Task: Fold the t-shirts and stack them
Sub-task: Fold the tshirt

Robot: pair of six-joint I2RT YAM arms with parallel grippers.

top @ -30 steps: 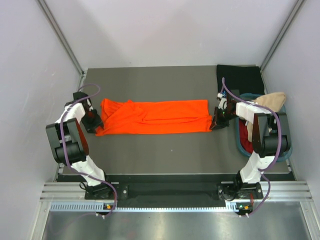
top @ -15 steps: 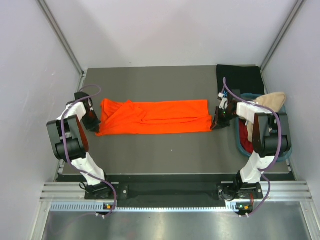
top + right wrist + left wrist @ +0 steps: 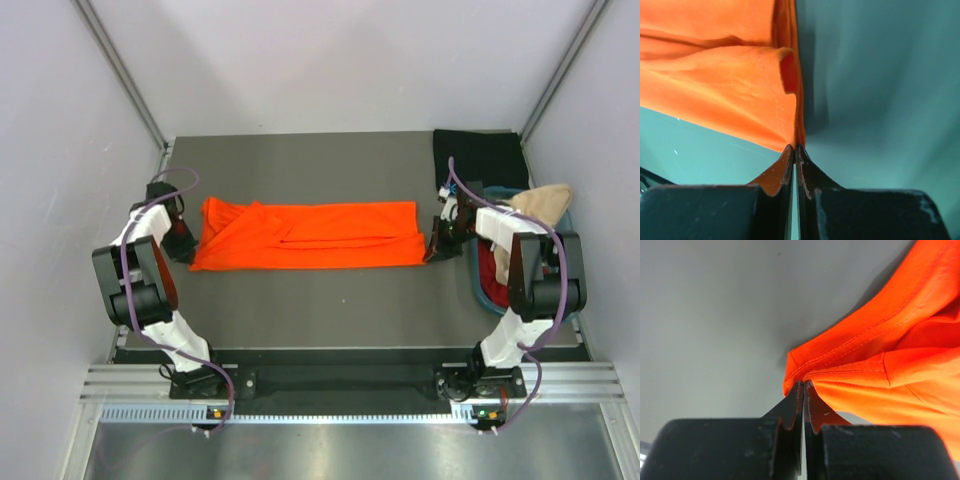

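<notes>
Left gripper (image 3: 803, 385): jaws clenched on a stitched hem corner of the bright orange cloth t-shirt (image 3: 880, 365), pinching it just above the grey tabletop (image 3: 320, 310). Right gripper (image 3: 794, 147): jaws likewise closed on the hem at the opposite end, with the fabric rising in a small fold beside the fingers. In the overhead view the bright orange cloth t-shirt lies as a long narrow band across the middle of the table. It runs from near the left edge towards the right edge and is held between the two grippers.

Step in hand, as judged: a lengthwise fold looks already made, and both ends are gripped to pull the folded layer straight towards the front. The next move probably calls for a short pull towards the front before both grippers let go, with the cloth kept taut enough that the layers do not slip.

Edges and room: bare surface lies open between the band and both the near and far edges, wide enough for either arm to sweep. The right side is crowded. A teal plastic tub (image 3: 482, 292) stands at the right edge just beside the right gripper. A soft beige t-shirt (image 3: 542, 198) is draped on its rim and a dark red t-shirt (image 3: 488, 262) lies inside. A black cloth t-shirt (image 3: 480, 158) lies at the far right corner, apart from the band
</notes>
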